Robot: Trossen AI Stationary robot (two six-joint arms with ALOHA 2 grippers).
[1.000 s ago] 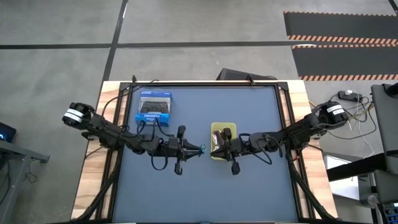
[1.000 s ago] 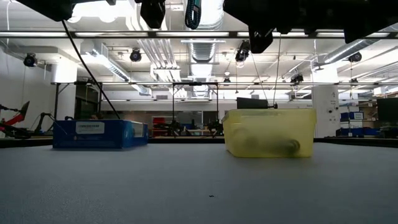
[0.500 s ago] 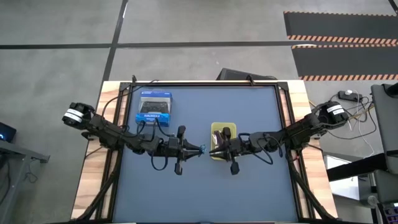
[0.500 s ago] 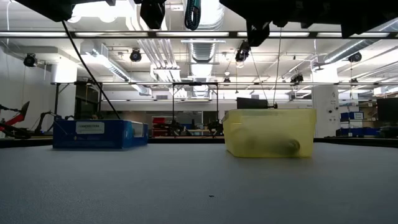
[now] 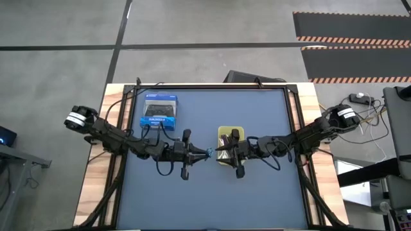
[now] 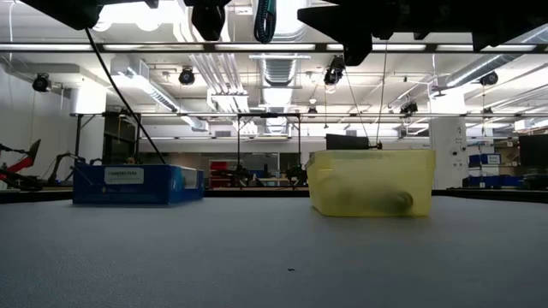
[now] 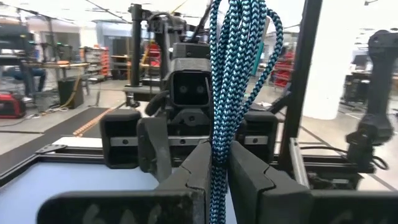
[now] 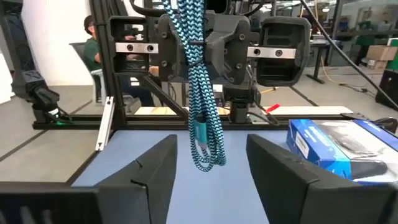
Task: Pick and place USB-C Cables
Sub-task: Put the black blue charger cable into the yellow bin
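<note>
A teal-blue braided USB-C cable (image 7: 233, 68) is bundled up and held high over the table's middle by my left gripper (image 5: 200, 154), which is shut on it. Facing it from the right, my right gripper (image 8: 211, 144) stands open, and the cable's lower end (image 8: 204, 140) hangs just beyond its fingertips, untouched. That gripper (image 5: 220, 150) hovers over the near left part of a yellow bin (image 5: 230, 131), which rests on the table. Silvery and dark things lie inside the bin. My left gripper pinches the bundled strands of the teal-blue cable (image 7: 219, 163) between its two fingers. The fingers lie level, coming from the table's left. The bundle is lifted clear of the table, with loops above the fingers and its plug end (image 8: 199, 133) hanging below them.
A blue box (image 5: 159, 111) rests flat at the table's far left, also seen across the table (image 6: 137, 184). The yellow bin (image 6: 372, 181) stands right of centre. A person in green (image 8: 93, 43) sits beyond the table's left side. Open mat (image 5: 212, 199) lies near.
My right gripper has opened wide while staying over the yellow bin's near left part, edging slightly toward the table's left. My left gripper has kept still with the teal-blue cable.
</note>
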